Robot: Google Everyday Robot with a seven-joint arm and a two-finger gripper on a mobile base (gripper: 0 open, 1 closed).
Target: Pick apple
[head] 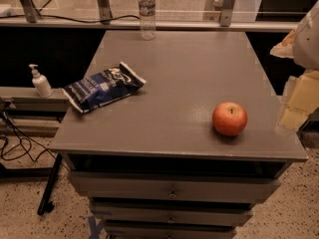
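The apple [230, 118] is round, red-orange and shiny, with a small dark stem dimple on top. It sits upright on the grey cabinet top [189, 73], near the front right corner. My gripper [298, 101] shows as pale cream shapes at the right edge of the camera view, close to the camera and blurred. It is to the right of the apple, apart from it, and not touching it. Nothing shows in its hold.
A dark blue snack bag [103, 87] lies at the left of the cabinet top. A clear water bottle [147, 11] stands at the back edge. A soap pump bottle [41, 81] stands on a lower ledge at left. Drawers [172, 189] face front; cables [15, 143] lie on the floor at left.
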